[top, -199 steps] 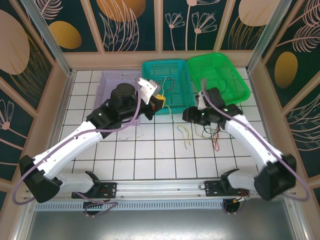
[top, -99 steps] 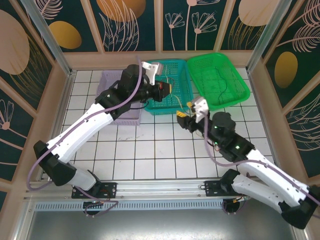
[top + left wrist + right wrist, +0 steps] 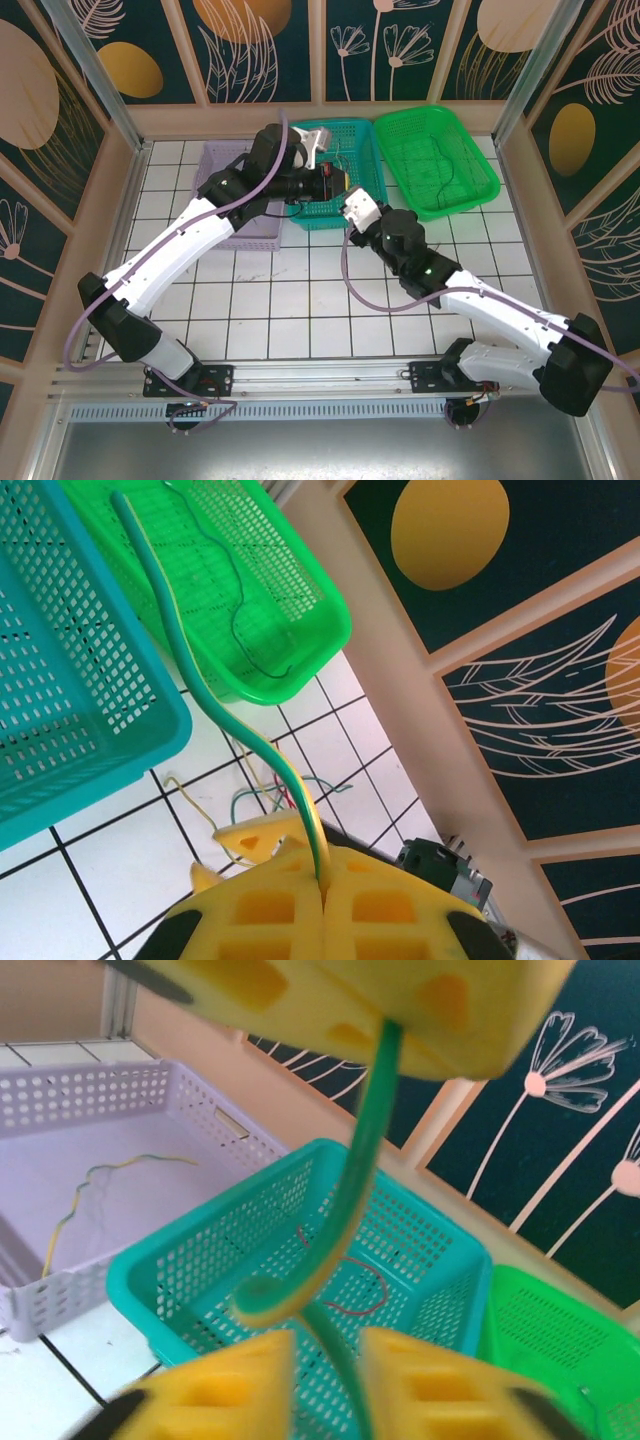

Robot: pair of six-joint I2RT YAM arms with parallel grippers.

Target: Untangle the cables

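Observation:
My left gripper [image 3: 335,180] hangs over the teal basket [image 3: 362,150], shut on a green-and-yellow cable [image 3: 215,705]. The cable rises from the closed yellow fingers [image 3: 270,900] and arcs across the green basket [image 3: 300,590]. My right gripper [image 3: 347,203] sits just below the left one. Its yellow fingers [image 3: 220,1390] stand a narrow gap apart, with the same cable [image 3: 345,1230] hanging from the left gripper [image 3: 350,1000] and passing loosely between them. More thin cables [image 3: 270,792], green, yellow and red, lie tangled on the white tiles.
A purple basket [image 3: 60,1110] at the left holds a yellow-green wire [image 3: 90,1182]. A red wire [image 3: 352,1290] lies in the teal basket and a dark wire [image 3: 245,620] in the green basket. Wooden walls [image 3: 320,118] close in the table.
The right arm has swung left and raised its gripper up to the left gripper, its jaws narrowing round the hanging cable. The left gripper still holds the cable over the teal basket.

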